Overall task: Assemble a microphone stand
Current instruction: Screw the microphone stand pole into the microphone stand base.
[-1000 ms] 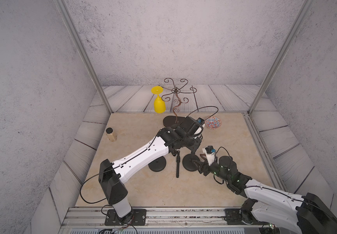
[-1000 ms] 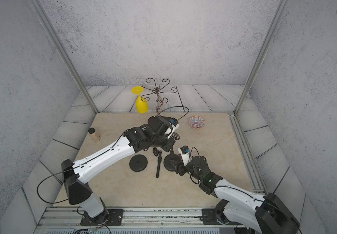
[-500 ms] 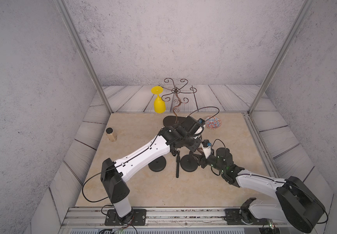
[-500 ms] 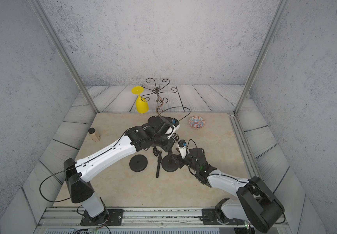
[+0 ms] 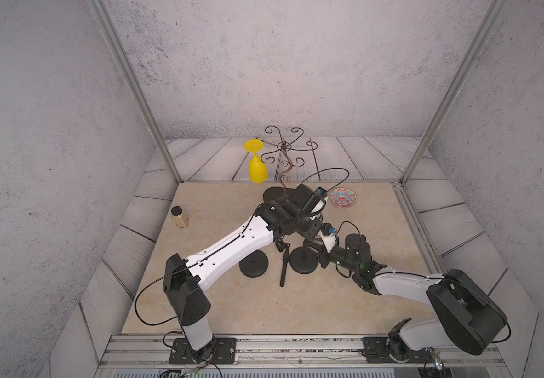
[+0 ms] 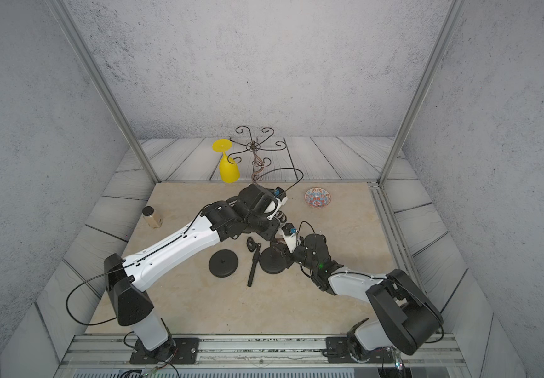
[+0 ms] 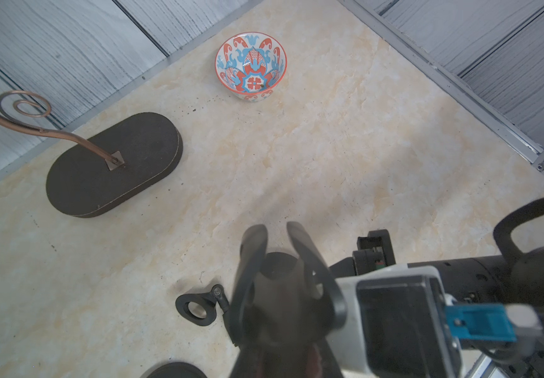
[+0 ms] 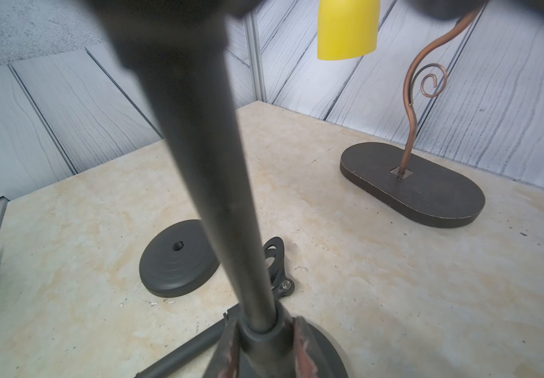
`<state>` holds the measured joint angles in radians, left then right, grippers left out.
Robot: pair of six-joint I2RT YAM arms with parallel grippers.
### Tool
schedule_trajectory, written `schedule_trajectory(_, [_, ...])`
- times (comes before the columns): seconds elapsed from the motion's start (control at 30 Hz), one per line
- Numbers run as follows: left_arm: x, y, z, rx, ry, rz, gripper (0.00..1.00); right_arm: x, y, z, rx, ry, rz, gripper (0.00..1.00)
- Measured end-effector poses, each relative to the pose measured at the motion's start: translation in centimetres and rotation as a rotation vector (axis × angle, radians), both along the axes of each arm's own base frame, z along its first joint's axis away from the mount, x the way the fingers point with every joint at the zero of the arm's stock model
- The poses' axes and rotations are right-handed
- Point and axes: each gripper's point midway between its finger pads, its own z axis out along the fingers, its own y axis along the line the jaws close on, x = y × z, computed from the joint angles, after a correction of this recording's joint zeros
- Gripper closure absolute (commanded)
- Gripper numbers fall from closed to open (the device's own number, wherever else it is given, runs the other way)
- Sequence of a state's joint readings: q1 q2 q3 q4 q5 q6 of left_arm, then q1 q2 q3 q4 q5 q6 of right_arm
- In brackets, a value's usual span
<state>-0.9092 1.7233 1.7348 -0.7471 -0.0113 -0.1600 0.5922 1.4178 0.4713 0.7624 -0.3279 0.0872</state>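
In both top views, the base (image 5: 301,263) sits mid-table, with the right gripper (image 5: 319,252) at its 1 o'clock. Left wrist view: left gripper (image 7: 275,229) clamped round the pole (image 7: 277,266) top. Right wrist view: right gripper (image 8: 264,322) pinches the middle of the upright pole (image 8: 218,196), which stands on the base (image 8: 326,360).

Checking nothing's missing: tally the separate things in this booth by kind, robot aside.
base: 2
pole: 2
goblet: 1
bowl: 1
jar: 1
wire stand: 1
Total: 8
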Motion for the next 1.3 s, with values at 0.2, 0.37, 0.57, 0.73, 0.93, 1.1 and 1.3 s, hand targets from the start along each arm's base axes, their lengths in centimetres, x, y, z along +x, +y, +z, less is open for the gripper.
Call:
schedule_trajectory(0.2, [0.2, -0.6, 0.0, -0.018, -0.001, -0.011, 0.83, -0.4, -0.2, -0.2, 0.047, -0.037, -0.192, 1.0])
schedule_trajectory(0.37, [0.7, -0.2, -0.1, -0.018, 0.003, 0.001, 0.83, -0.2, 0.7, -0.1, 0.017, -0.038, -0.457, 1.0])
schedule_trajectory(0.57, [1.3, -0.2, -0.2, -0.021, 0.005, 0.007, 0.83, 0.1, 0.9, -0.1, 0.04, -0.024, -0.55, 0.55])
schedule_trajectory(0.73, [1.1, -0.2, -0.8, -0.006, 0.022, -0.001, 0.83, -1.3, 1.8, -1.7, 0.045, 0.008, -0.333, 0.35])
schedule_trajectory(0.93, [1.1, -0.1, -0.8, 0.0, 0.032, -0.02, 0.83, -2.8, 0.7, -2.0, 0.039, 0.035, -0.092, 0.34])
schedule_trajectory(1.1, [1.1, 0.0, -0.8, -0.002, 0.037, -0.033, 0.83, -2.1, 0.1, 0.6, 0.033, -0.026, 0.017, 0.37])
schedule_trajectory(1.3, [1.1, -0.2, -0.9, -0.002, 0.041, -0.041, 0.83, -0.3, 0.1, 1.7, 0.025, -0.05, 0.08, 0.46])
